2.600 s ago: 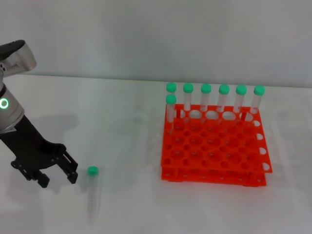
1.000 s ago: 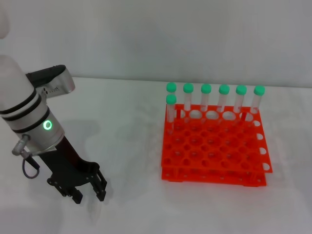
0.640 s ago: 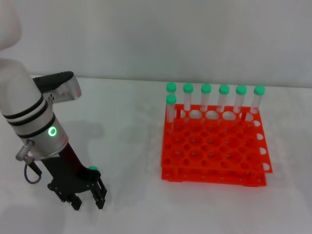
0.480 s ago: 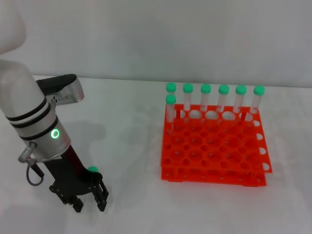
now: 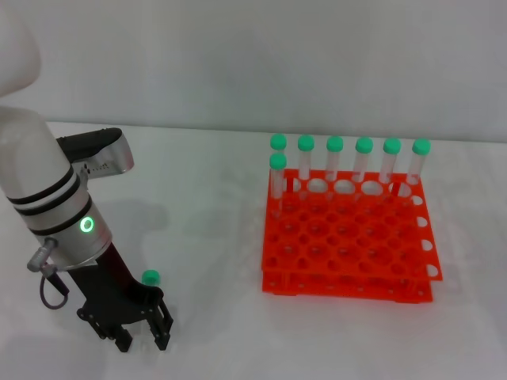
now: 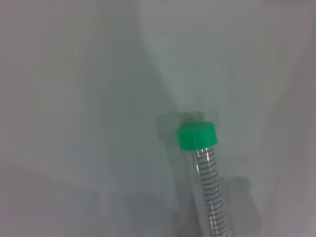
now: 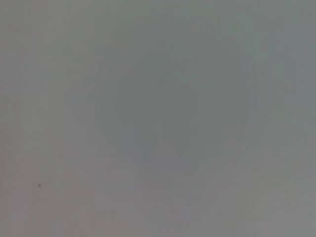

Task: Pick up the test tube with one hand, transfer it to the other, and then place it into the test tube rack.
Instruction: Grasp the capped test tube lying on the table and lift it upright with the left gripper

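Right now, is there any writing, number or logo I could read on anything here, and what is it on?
No text here can be read.
Left arm's silver wrist housing: small dark marks, too small to read.
Test tube: black graduation lines, no digits visible.
Rack: no markings visible.
Right wrist view: blank grey.

My head camera looks down over the table (image 5: 214, 237); my left wrist camera hovers close above the test tube (image 6: 206, 173), whose cap both show; my right wrist camera seems to face blankness.

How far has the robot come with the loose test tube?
Nothing is finished yet. The left gripper is down over the test tube, which lies on the table; a grasp is not visible. Lifting, the handover and putting it into the test tube rack remain.
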